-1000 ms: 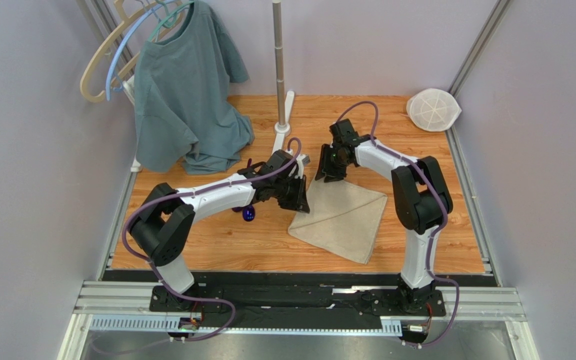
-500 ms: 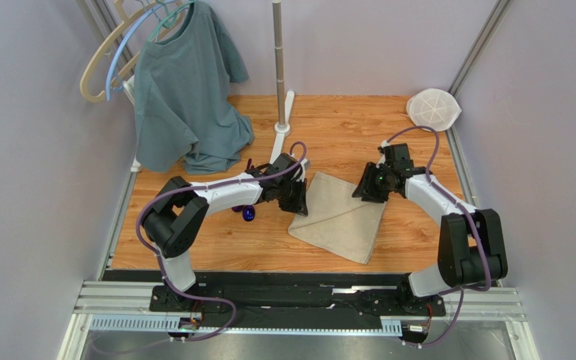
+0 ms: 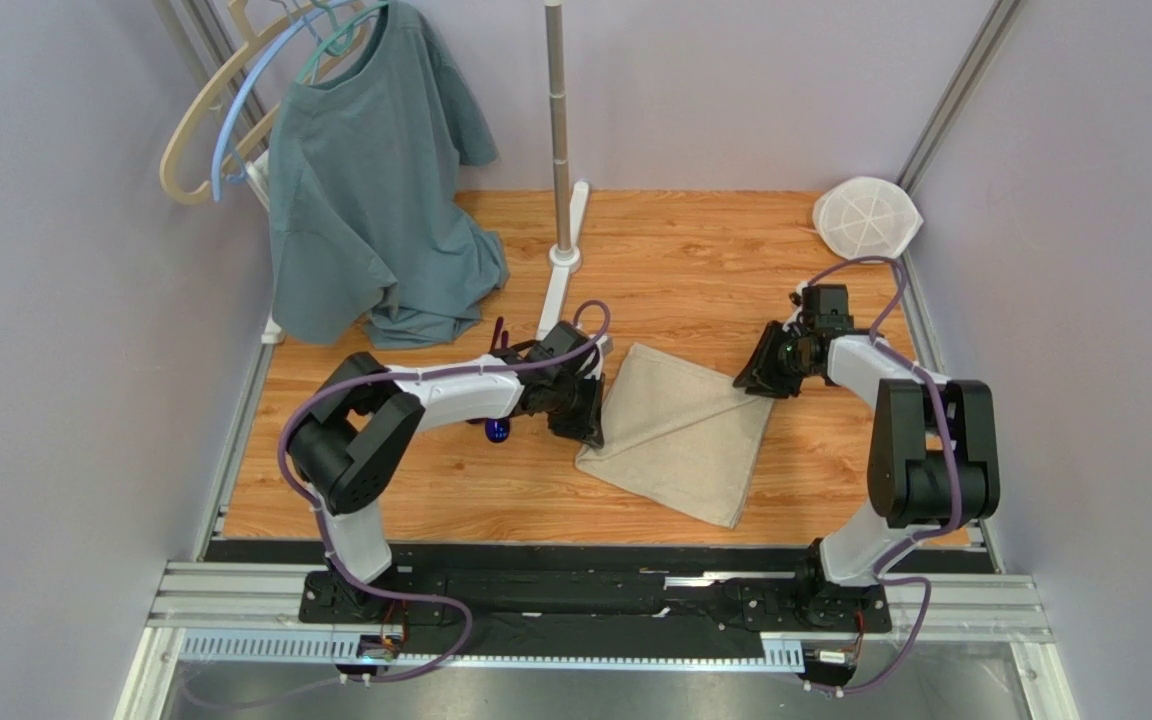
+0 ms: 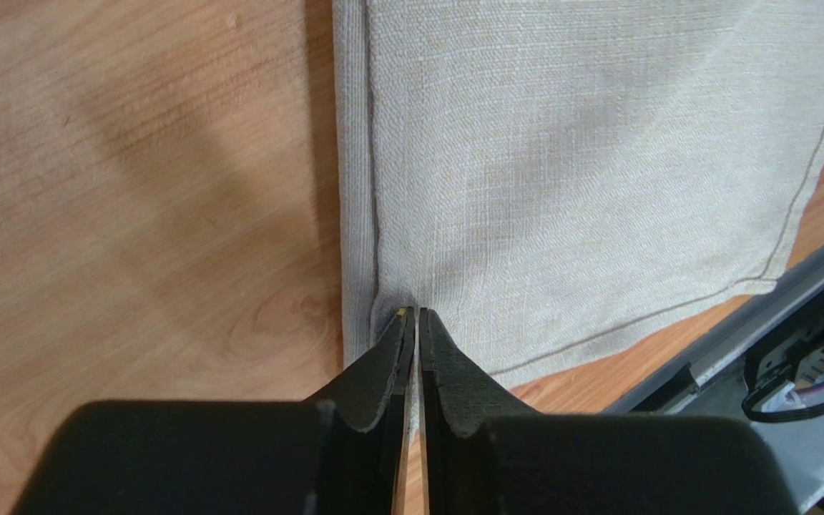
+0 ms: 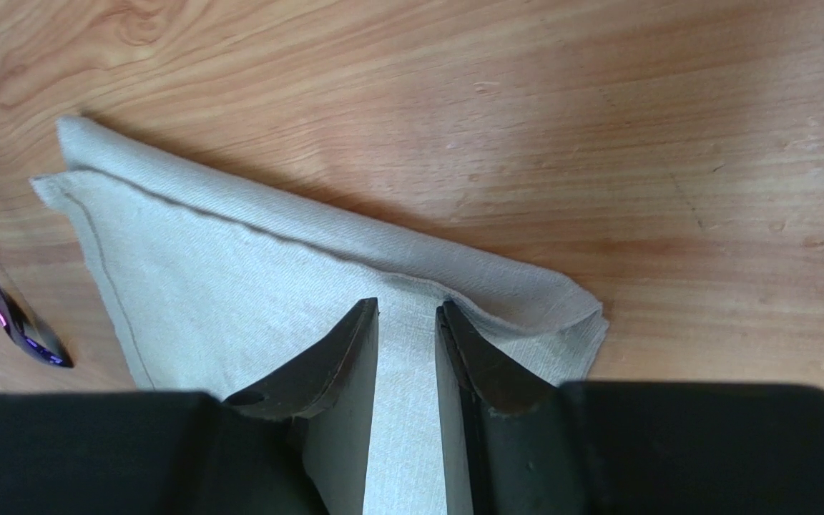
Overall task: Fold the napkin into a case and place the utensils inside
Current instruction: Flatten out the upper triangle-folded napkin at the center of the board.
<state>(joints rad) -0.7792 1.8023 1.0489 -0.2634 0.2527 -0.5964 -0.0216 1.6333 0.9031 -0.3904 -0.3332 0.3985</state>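
Note:
The beige-tan napkin (image 3: 680, 432) lies folded on the wooden table, with a double layer along its far edge (image 5: 309, 220). My left gripper (image 3: 593, 426) is shut on the napkin's left edge, which puckers at the fingertips in the left wrist view (image 4: 416, 311). My right gripper (image 3: 767, 378) is at the napkin's right corner; its jaws stand slightly apart over the cloth (image 5: 406, 306) and hold nothing. A spoon with a purple bowl (image 3: 497, 429) lies just left of the left gripper. It also shows in the right wrist view (image 5: 27, 330). The second spoon is hidden.
A grey-green T-shirt (image 3: 372, 195) hangs at the back left on hangers. A metal pole on a white base (image 3: 560, 150) stands at the back centre. A white mesh disc (image 3: 866, 218) lies at the back right. A black rail (image 3: 597, 578) runs along the near edge.
My right gripper moved right from the napkin's far-left corner to its right corner. My left gripper slid slightly nearer along the left edge.

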